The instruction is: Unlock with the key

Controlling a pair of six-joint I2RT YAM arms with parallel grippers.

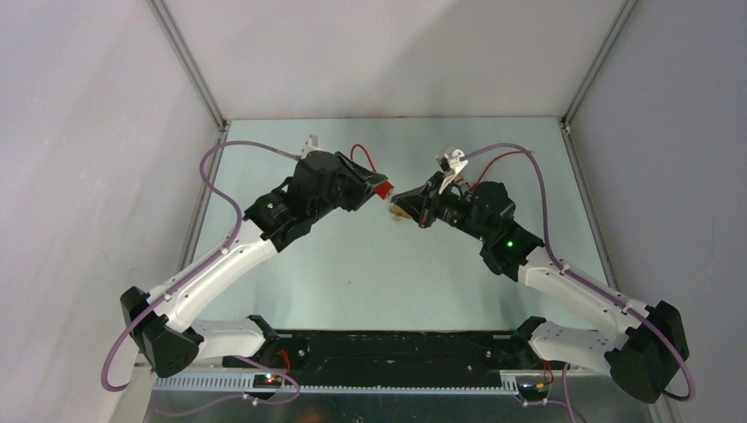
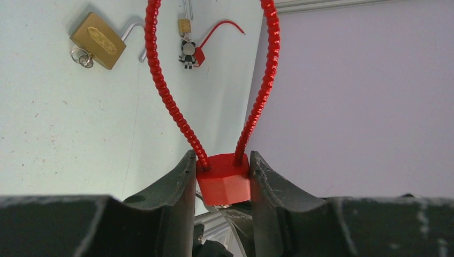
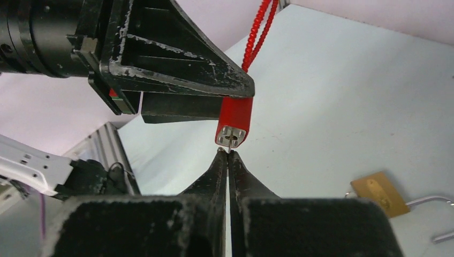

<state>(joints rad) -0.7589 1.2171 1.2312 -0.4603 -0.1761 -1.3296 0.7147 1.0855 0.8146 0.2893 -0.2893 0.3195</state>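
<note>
A red lock body (image 2: 223,181) with a ribbed red cable loop (image 2: 160,75) hangs above the table, with my left gripper (image 2: 222,174) shut on its two sides. In the right wrist view the red lock (image 3: 234,119) shows its metal keyway face downward. A thin silvery key (image 3: 230,143) sticks out of that face and runs into the tips of my right gripper (image 3: 228,155), whose jaws are pressed together on it. From above, the left gripper (image 1: 374,189) and right gripper (image 1: 402,207) meet nose to nose at mid-table.
A large brass padlock (image 2: 98,40) with an open shackle and a key ring lies on the table, and shows at the right edge of the right wrist view as well (image 3: 381,193). A small brass padlock (image 2: 184,25) and a red tag (image 2: 199,55) lie farther back. Walls enclose three sides.
</note>
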